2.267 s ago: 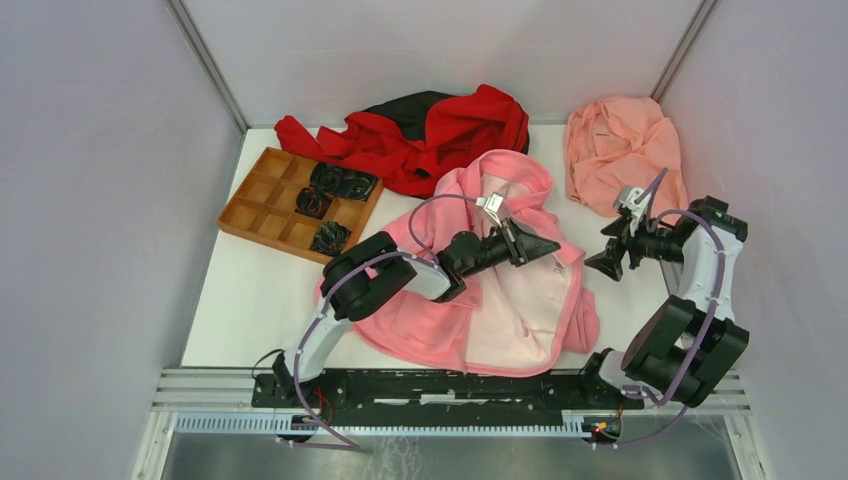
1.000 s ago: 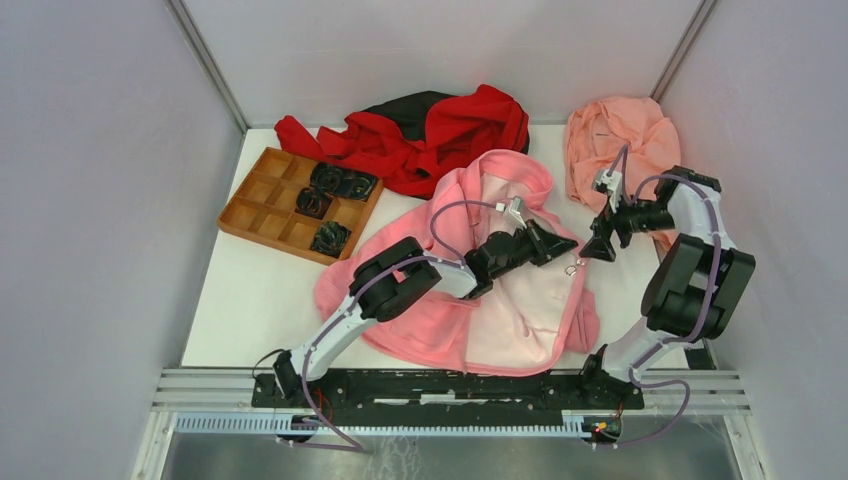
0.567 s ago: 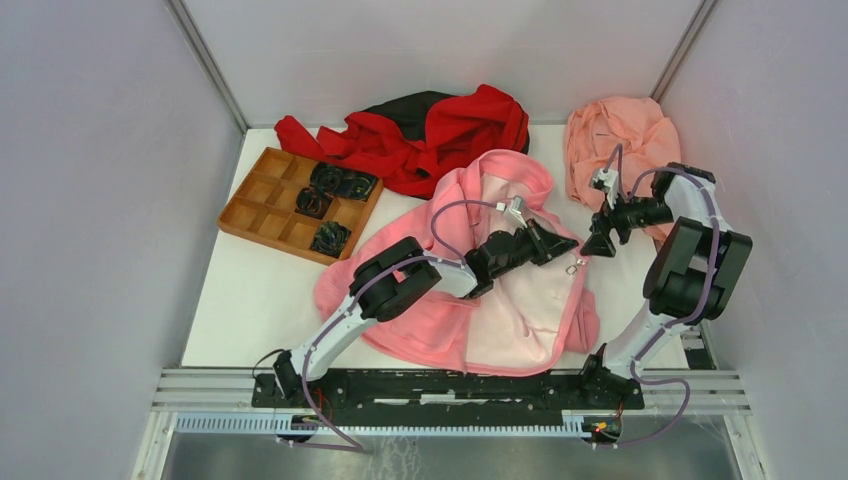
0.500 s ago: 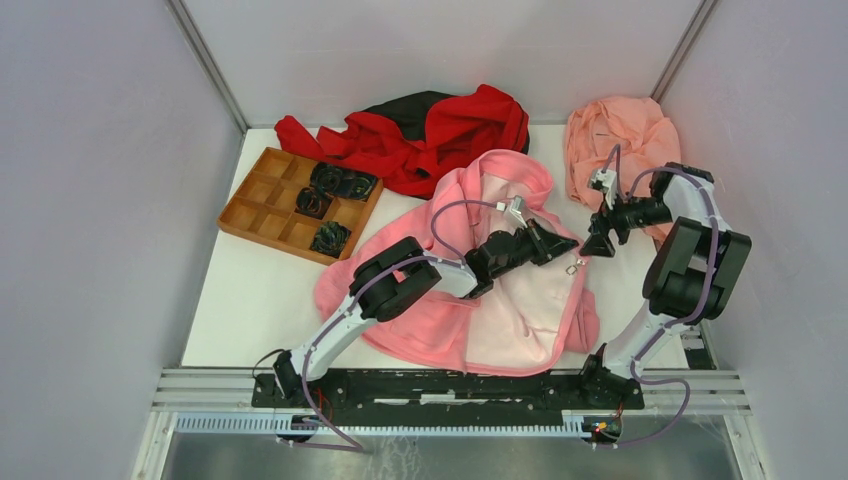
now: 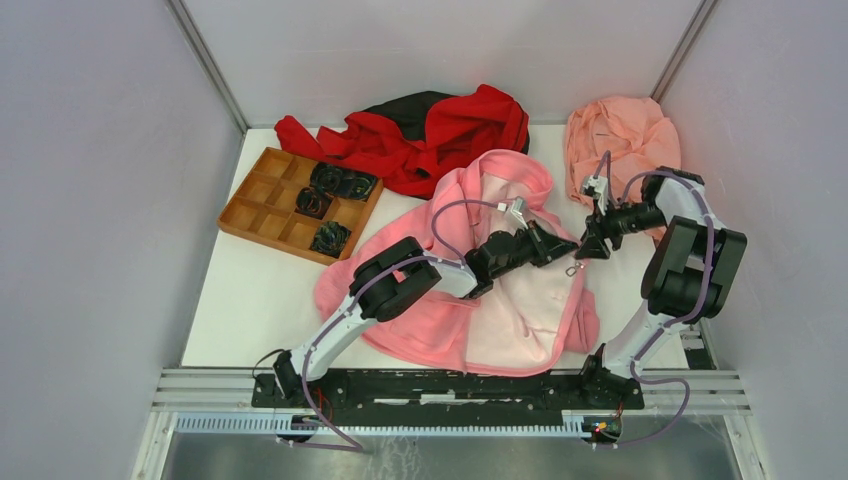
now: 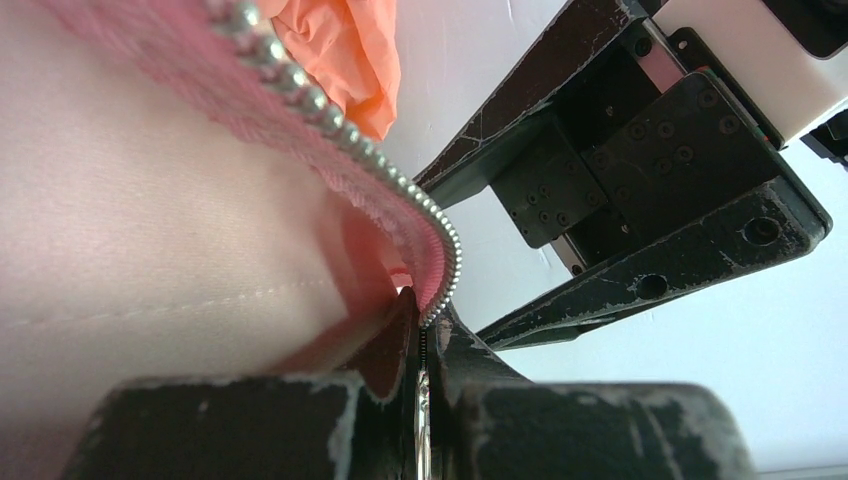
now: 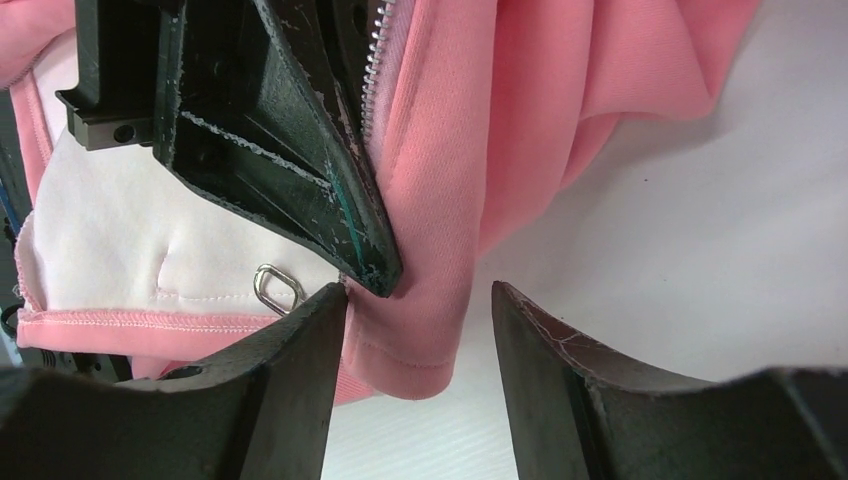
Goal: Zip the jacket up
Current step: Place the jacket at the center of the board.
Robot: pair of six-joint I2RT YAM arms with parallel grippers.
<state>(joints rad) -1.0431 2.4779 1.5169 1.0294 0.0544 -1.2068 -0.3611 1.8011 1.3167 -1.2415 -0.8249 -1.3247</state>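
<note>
Between the open right claw [image 7: 418, 293] tips, the left claw [image 7: 383, 277] crowds the jacket [image 7: 440, 180] fold.

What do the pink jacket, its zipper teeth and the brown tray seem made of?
The bright pink hooded jacket: soft matte fleece-like fabric, smoother pale lining. Its zipper teeth: shiny silver beads, probably metal. The brown compartment tray: matte, wood or plastic, unclear.

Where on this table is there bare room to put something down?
Bare table front-left, between the wooden tray, the pink jacket and the near edge. A narrower strip lies right of the jacket. Back and centre are crowded.
</note>
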